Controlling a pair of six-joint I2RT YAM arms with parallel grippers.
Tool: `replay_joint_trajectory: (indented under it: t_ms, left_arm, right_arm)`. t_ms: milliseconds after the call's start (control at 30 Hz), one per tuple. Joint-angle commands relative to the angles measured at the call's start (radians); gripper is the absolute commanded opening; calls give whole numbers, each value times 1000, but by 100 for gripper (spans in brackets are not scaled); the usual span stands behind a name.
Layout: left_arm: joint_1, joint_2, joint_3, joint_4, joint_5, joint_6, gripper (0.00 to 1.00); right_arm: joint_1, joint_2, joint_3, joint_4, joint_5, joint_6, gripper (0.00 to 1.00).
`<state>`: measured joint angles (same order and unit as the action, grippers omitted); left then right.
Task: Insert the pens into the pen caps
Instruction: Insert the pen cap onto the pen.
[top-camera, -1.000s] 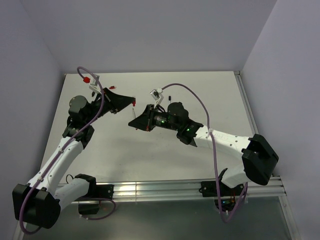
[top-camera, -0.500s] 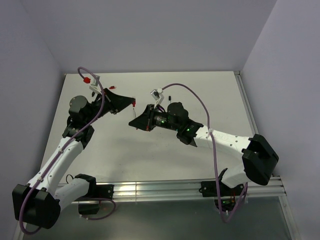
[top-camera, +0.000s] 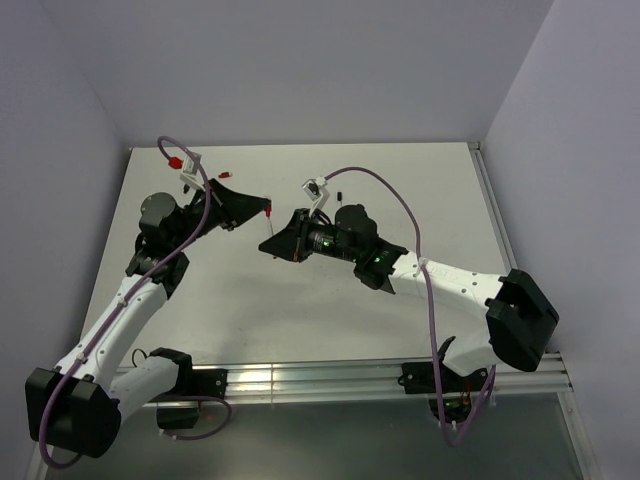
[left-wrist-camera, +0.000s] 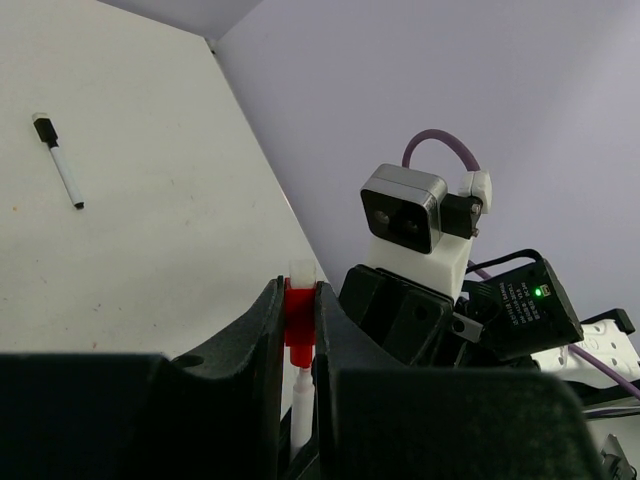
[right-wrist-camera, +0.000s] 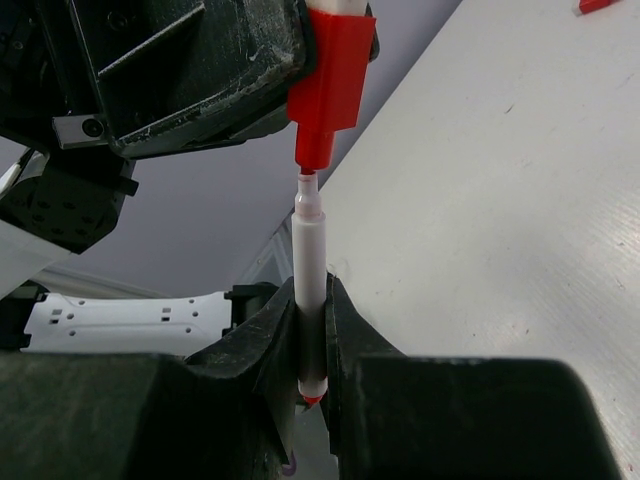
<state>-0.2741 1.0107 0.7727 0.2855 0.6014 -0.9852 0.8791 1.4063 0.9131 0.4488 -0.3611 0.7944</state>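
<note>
**Pen tip at the cap's mouth, the two nearly in line**

Over the table (top-camera: 300, 320), your left arm (top-camera: 120, 310) and right arm (top-camera: 450, 285) meet nose to nose above the far middle, both lifted off the surface.

The left gripper (top-camera: 262, 206) is clenched on a red cap (right-wrist-camera: 330, 85), its open end facing the other arm. The right gripper (top-camera: 270, 242) is clamped on the white pen (right-wrist-camera: 310, 290), holding it low on the barrel so that most of its length stands out past the fingers.

What matters for you is the line between them. From the right wrist, the pen's long axis runs straight out from the fingers towards the cap, and its narrow tip (right-wrist-camera: 305, 182) sits right at the cap's mouth, touching it or just inside; I cannot tell which. The cap looks tilted a little off the barrel's line, so I'd judge the fit needs a small correction in angle before you push along the pen's axis.

Neither arm is nearer than the other, since each holds one half. Another pen (left-wrist-camera: 60, 172), already wearing a black cap, lies flat on the table, well apart.
</note>
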Motion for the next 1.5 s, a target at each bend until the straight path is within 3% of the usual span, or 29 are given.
replay_joint_trajectory:
  t_ms: [0, 1033, 1467]
  left_arm:
    - [-4, -26, 5, 23, 11, 16, 0]
    - [-82, -167, -216, 320, -51, -138, 0]
    - [-148, -199, -170, 189, -12, -75, 0]
  right_arm:
    - [6, -35, 32, 31, 14, -15, 0]
    - [1, -3, 32, 166, 65, 83, 0]
    - [-8, -23, 81, 70, 128, 0, 0]
